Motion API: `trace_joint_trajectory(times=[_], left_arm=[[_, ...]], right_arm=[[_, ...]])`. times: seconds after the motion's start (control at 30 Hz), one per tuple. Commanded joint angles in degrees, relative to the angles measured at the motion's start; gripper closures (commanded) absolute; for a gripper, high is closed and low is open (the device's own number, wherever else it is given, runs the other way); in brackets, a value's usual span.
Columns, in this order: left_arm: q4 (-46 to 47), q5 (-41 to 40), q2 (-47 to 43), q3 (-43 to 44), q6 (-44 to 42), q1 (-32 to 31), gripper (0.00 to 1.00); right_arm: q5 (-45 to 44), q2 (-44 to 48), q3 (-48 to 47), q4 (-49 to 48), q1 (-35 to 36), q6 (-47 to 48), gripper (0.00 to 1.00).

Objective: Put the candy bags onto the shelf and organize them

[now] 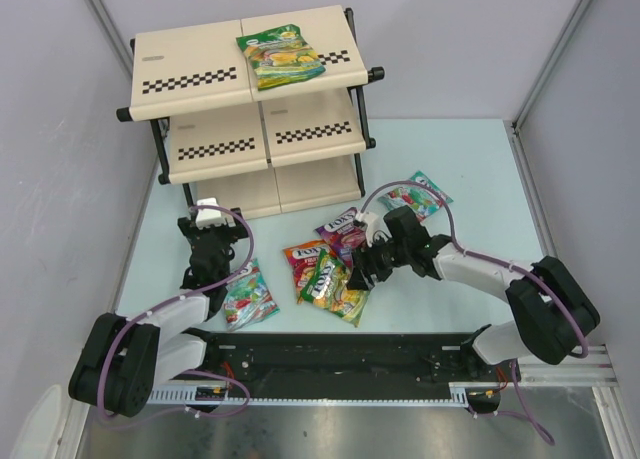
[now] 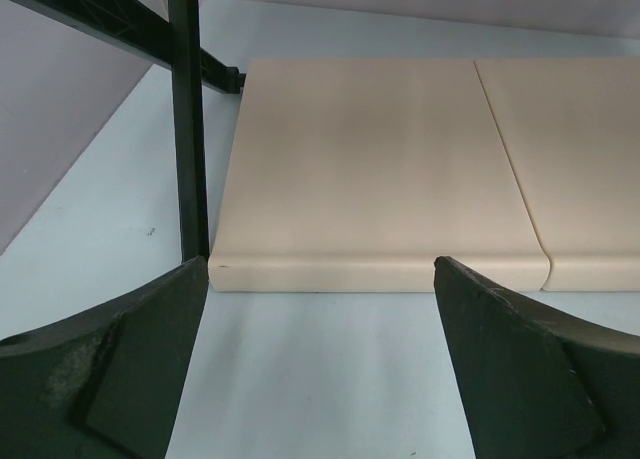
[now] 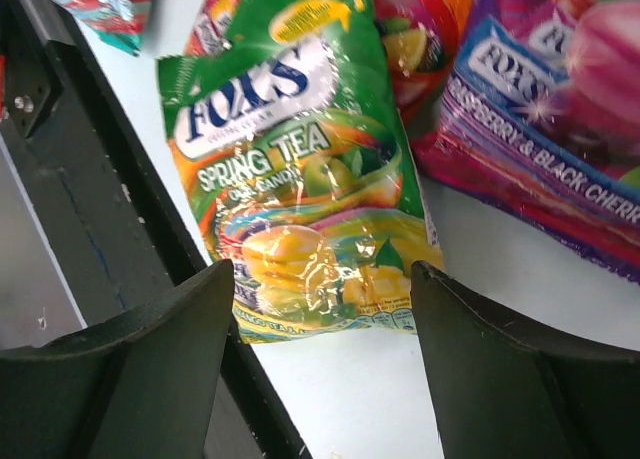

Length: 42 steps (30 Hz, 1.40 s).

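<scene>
Plainly, the right claw (image 3: 322, 279) hung, jaws apart, over the green Spring Tea bag (image 3: 300, 179) on the worktop (image 3: 380, 409) and likely needed to pinch its near edge alone, avoiding the purple bag (image 3: 560, 129).

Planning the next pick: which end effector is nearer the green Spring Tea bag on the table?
Right. The right end effector is at the Spring Tea bag; the left end effector sits apart, facing the shelf.
</scene>
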<state>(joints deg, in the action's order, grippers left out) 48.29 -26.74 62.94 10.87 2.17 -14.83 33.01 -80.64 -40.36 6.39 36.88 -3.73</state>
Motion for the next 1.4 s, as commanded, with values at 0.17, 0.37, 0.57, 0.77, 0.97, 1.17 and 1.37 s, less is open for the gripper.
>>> trace_joint_trajectory(times=[0.17,0.37,0.57,0.77,0.97,1.17,1.37], left_arm=[[1.5,0.9,-0.3,1.0,1.0,0.3,0.0],[1.5,0.8,-0.2,1.1,0.8,0.3,0.0],[1.2,0.8,0.0,1.3,0.8,0.3,0.0],[0.9,0.9,0.3,1.6,0.8,0.3,0.0],[0.9,0.9,0.4,1.6,0.8,0.3,0.0],[1.0,0.9,0.3,1.5,0.8,0.3,0.0],[1.0,0.8,0.4,1.5,0.9,0.3,0.0]], right_arm=[[-7.0,-1.4,1.4,-3.1,0.1,-2.0,0.23],[-6.2,-4.4,1.2,-5.2,-1.5,-2.3,0.22],[-0.3,-6.6,0.5,-4.5,-2.3,-2.4,0.26],[4.1,-6.4,0.5,-2.4,-0.9,-2.9,0.48],[7.0,-5.4,1.0,-3.5,0.8,-5.4,0.74],[7.6,-0.9,0.7,-4.5,2.4,-8.0,1.0],[-0.8,9.6,-6.4,3.9,10.3,-7.6,1.0]])
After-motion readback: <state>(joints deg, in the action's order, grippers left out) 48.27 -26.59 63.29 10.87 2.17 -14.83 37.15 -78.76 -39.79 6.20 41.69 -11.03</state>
